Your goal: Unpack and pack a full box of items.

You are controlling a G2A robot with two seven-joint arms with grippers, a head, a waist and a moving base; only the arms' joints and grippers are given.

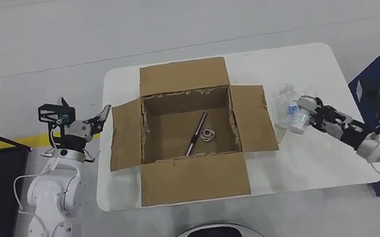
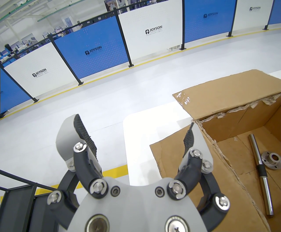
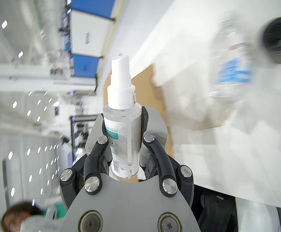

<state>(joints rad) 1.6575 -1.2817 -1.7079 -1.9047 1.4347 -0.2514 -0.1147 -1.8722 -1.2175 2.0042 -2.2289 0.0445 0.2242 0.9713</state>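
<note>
- Table [image 1: 310,153]: white, with rounded corners. It carries the open box at its middle.
- Cardboard box [image 1: 192,179]: stands open, with all four flaps folded outward and lying flat. The paper edging along its rim is torn.
- Metal rod [image 1: 196,133] [image 2: 261,171]: lies slantwise on the box floor. It is polished and has a dark band about midway along it.
- Flange [image 1: 209,134] [image 2: 272,160]: a small round metal fitting with a centre hole. It lies on the box floor just beside the rod, on the side towards the table's right edge.
- Left gripper [image 1: 100,118] [image 2: 134,124]: hangs at the table's left edge, just outside the box's left flap. Its jaws are spread wide and nothing is between them.
- Right gripper [image 1: 305,114] [image 3: 124,128]: sits over the right part of the table, between the box's right flap and the right edge. Its fingers are closed around a bottle.
- Spray bottle [image 3: 121,103]: clear, with a white pump head and a teal label. It is held by its body, with the pump head sticking out past the fingertips.
- Clear plastic bottle [image 1: 286,98] [image 3: 232,72]: has a blue label and sits on the table near the box's right flap, close to the right gripper. It is blurred in the wrist view.
</note>
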